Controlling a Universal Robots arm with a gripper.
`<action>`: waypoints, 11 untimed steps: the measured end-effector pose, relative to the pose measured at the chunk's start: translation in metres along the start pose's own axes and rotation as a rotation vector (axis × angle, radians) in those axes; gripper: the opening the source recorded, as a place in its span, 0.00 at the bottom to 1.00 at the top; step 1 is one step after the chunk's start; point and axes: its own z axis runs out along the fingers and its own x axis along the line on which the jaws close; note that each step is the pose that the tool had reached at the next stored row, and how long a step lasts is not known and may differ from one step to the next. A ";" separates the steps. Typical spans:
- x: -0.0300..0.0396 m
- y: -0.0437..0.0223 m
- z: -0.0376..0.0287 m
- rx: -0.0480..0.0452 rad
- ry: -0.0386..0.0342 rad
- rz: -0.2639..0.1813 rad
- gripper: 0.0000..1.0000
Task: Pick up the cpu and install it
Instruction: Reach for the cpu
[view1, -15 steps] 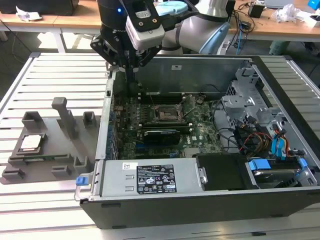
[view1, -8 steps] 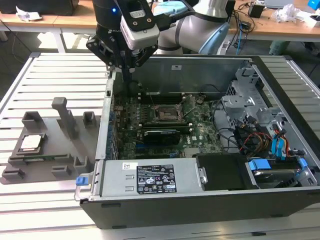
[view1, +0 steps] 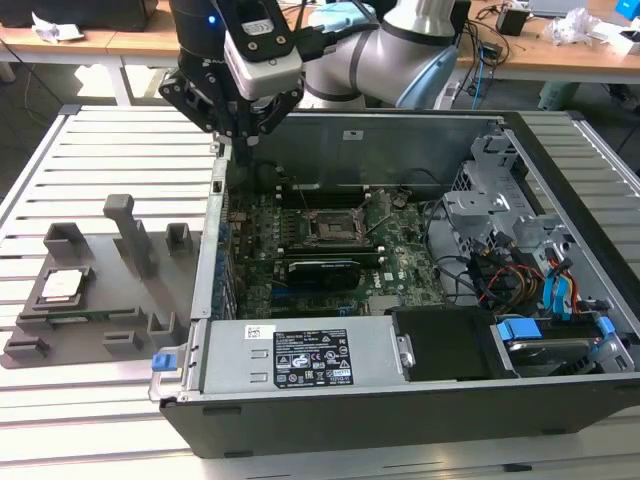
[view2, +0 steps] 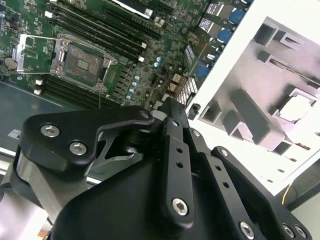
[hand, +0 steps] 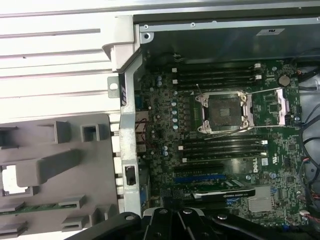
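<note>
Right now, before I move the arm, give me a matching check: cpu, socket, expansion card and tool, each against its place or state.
Things:
1. cpu
2. socket
3. expansion card
4. tool

Places or states:
A. up over the case edge at the exterior view's left
B. lying on the grey holder outside the case
C. open, no chip in it
D. black, standing on the motherboard beside the socket

Pairs: 1-B, 2-C, 3-D, 4-A

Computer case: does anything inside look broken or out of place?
Nothing looks damaged. The motherboard socket sits open and empty, while the cpu lies outside the case on the grey holder at the exterior view's left. The gripper hangs above the case's edge.
</note>
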 end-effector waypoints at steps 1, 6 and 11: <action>0.0016 -0.0001 0.0000 -0.0001 0.0000 0.000 0.11; 0.0089 -0.0007 -0.0002 0.0000 0.0000 0.000 0.11; 0.0168 -0.0012 -0.0004 0.0003 -0.0001 0.000 0.11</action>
